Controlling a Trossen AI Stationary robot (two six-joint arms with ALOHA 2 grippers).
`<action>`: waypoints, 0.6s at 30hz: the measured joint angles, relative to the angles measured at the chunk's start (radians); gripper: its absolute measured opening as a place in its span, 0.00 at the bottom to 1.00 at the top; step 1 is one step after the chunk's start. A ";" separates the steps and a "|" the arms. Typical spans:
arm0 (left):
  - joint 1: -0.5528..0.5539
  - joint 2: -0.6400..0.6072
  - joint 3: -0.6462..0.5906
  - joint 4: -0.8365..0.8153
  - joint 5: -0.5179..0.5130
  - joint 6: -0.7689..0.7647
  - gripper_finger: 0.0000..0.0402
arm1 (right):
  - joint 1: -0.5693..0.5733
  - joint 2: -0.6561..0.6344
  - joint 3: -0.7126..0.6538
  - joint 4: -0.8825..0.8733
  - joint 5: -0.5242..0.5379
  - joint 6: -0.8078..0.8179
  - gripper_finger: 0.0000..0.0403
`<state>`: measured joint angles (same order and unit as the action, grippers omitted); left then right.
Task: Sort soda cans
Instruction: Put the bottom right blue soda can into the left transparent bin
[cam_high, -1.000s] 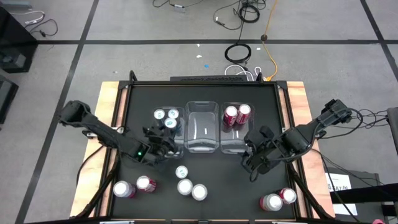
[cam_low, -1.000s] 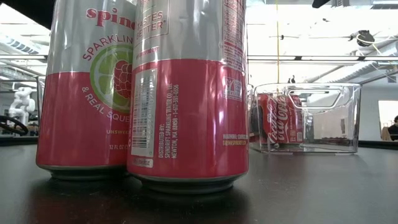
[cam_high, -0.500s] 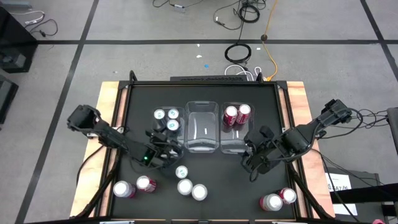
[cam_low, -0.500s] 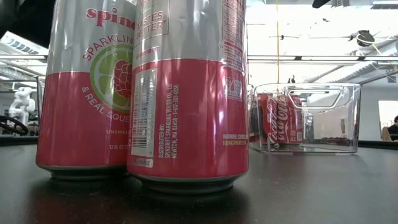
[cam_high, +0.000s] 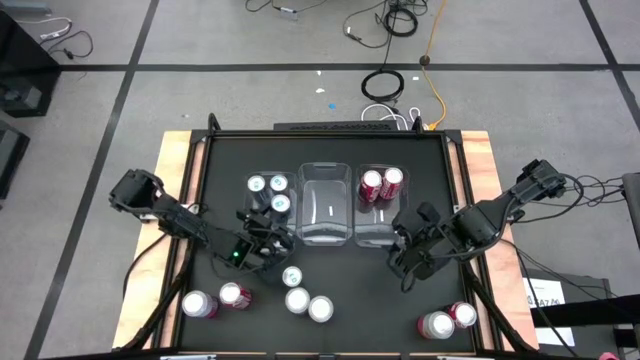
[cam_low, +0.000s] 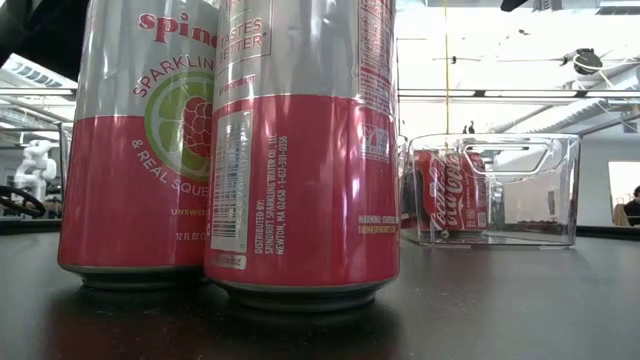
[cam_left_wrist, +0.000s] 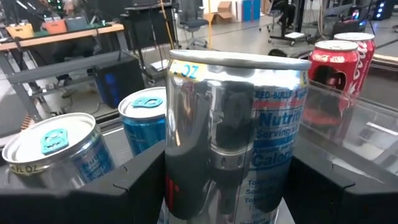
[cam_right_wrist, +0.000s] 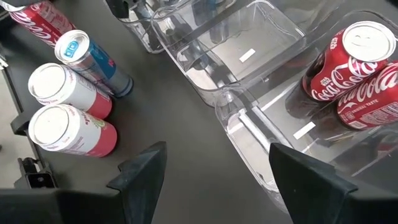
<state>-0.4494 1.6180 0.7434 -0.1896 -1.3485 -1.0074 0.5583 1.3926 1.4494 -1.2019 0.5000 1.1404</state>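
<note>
High view: left gripper (cam_high: 268, 236) at the clear left bin (cam_high: 262, 218), three teal-top cans (cam_high: 270, 192) inside.
Left wrist view: shiny silver-blue can (cam_left_wrist: 233, 130) sits between the fingers, but real clamping can't be told.
Right wrist view: right gripper (cam_right_wrist: 211, 180) released, empty, over glossy bin with red cola cans (cam_right_wrist: 348, 62).

Robotics lab or workshop, open-plan. Black counter (cam_high: 325, 150) with wooden edges sitting on grey tiled floor (cam_high: 250, 40) marked by dark lines. Loose cables (cam_high: 385, 85) coiling on floor behind counter, orange cord running among them. Left wrist view showing workbenches (cam_left_wrist: 62, 34), office chairs on castors, blue bins farther back. Low view looking across to bright high ceiling with exposed ducts and pipes (cam_low: 590, 65). Two dark robot arms (cam_high: 175, 215) mounted at counter sides, cabling trailing off right one.
</note>
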 joint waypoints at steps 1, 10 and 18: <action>0.003 0.000 0.000 0.001 0.007 -0.002 0.68 | 0.000 0.000 0.000 0.003 -0.001 0.000 0.69; 0.007 0.000 0.000 0.017 0.040 -0.006 0.68 | 0.000 0.000 0.000 0.010 -0.007 0.004 0.69; 0.020 0.000 0.000 0.017 0.063 -0.005 0.68 | 0.000 0.000 0.000 0.012 -0.008 0.024 0.69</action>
<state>-0.4298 1.6180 0.7437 -0.1730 -1.2854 -1.0122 0.5583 1.3926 1.4494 -1.1900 0.4919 1.1647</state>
